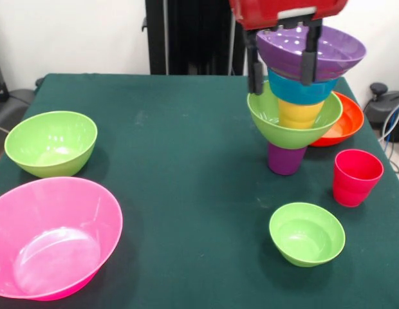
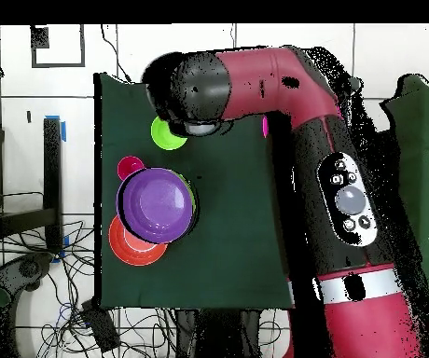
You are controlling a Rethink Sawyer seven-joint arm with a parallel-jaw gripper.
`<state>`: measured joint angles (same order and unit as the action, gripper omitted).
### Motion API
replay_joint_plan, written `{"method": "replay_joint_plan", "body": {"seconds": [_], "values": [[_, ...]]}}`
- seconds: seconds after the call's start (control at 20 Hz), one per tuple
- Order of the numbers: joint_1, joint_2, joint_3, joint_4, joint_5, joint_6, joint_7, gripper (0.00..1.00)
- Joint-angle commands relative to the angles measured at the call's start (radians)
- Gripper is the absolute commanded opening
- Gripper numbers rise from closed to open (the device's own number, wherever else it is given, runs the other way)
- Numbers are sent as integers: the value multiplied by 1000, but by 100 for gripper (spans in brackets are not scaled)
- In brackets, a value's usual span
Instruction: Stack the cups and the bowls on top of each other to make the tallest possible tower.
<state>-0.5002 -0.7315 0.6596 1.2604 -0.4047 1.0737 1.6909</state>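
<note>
On the green-clothed table (image 1: 186,161), right of centre in the front view, the tower (image 1: 296,116) stands upright: purple cup (image 1: 286,159) at the base, lime green bowl (image 1: 291,125) on it, yellow-orange cup (image 1: 300,114) inside that, blue bowl (image 1: 301,90) above, wide purple bowl (image 1: 312,50) on top. The gripper (image 1: 282,67) hangs from the red arm well in front of it, nearer the front camera, two dark fingers (image 1: 308,61) spread apart, clear of the purple bowl's rim; seen from the front, one finger runs down outside the stack on its left side, the other in front of the bowl. They press on nothing. Orange-red bowl (image 1: 346,122) sits on the cloth just behind the tower, touching or nearly so. Red cup (image 1: 356,177) upright, near the tower's right. Small lime green bowl (image 1: 307,234) in front, apart. Second lime green bowl (image 1: 51,143) far left, big hot pink bowl (image 1: 51,237) at the near left corner. From overhead, purple bowl (image 2: 157,204) covers the stack, orange-red bowl (image 2: 130,244) peeking out beside it
</note>
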Motion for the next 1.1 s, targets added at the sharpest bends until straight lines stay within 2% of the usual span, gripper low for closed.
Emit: {"method": "replay_joint_plan", "body": {"seconds": [0.05, 0.5, 1.1], "values": [[49, 21, -114, 126, 27, -22, 229, 100], [107, 36, -170, 131, 36, -67, 296, 100], [166, 73, -199, 121, 61, -92, 350, 100]]}}
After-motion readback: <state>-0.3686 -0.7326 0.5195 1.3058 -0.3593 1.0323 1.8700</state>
